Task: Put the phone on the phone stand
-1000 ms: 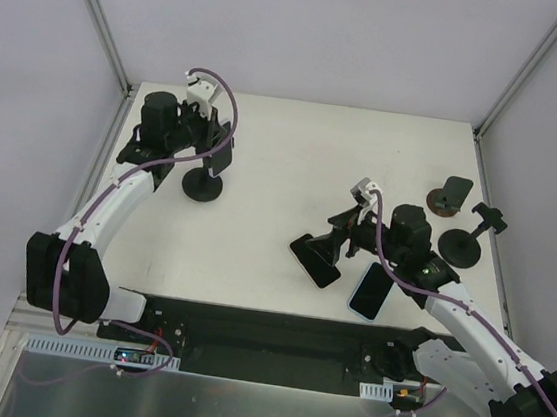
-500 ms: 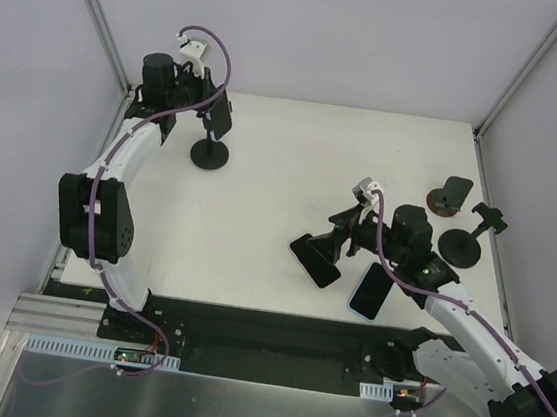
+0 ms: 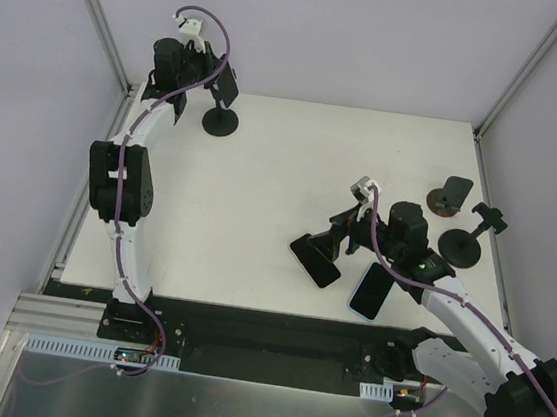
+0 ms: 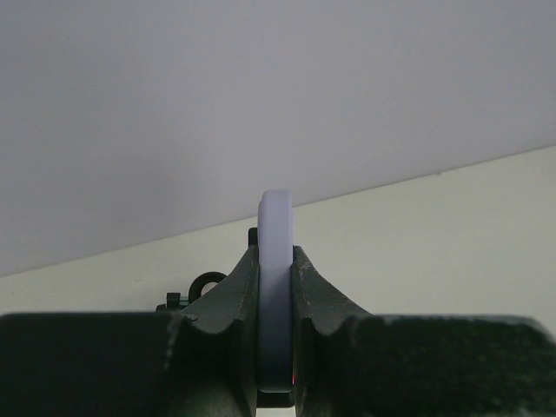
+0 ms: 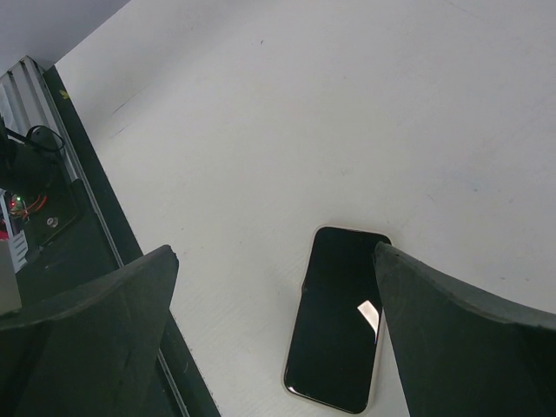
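Note:
My left gripper (image 3: 216,79) reaches to the far left corner, shut on a phone (image 3: 228,84) held upright. In the left wrist view the phone (image 4: 275,287) shows edge-on, pale lavender, pinched between both fingers. Right under it is a black phone stand (image 3: 220,122) with a round base; whether the base rests on the table I cannot tell. My right gripper (image 3: 339,238) hovers open over a black phone (image 3: 314,260) lying flat. In the right wrist view that black phone (image 5: 334,330) lies screen up between the spread fingers (image 5: 95,321), untouched.
A light blue phone (image 3: 372,290) lies beside the black one near the front edge. Two more black stands (image 3: 451,196) (image 3: 466,242) stand at the right side. The enclosure's walls and corner post (image 3: 126,86) are close behind the left gripper.
My left arm has stretched toward the far left corner, carrying the phone, and the black stand beneath has moved along with it. The right arm has stayed still, jaws open.

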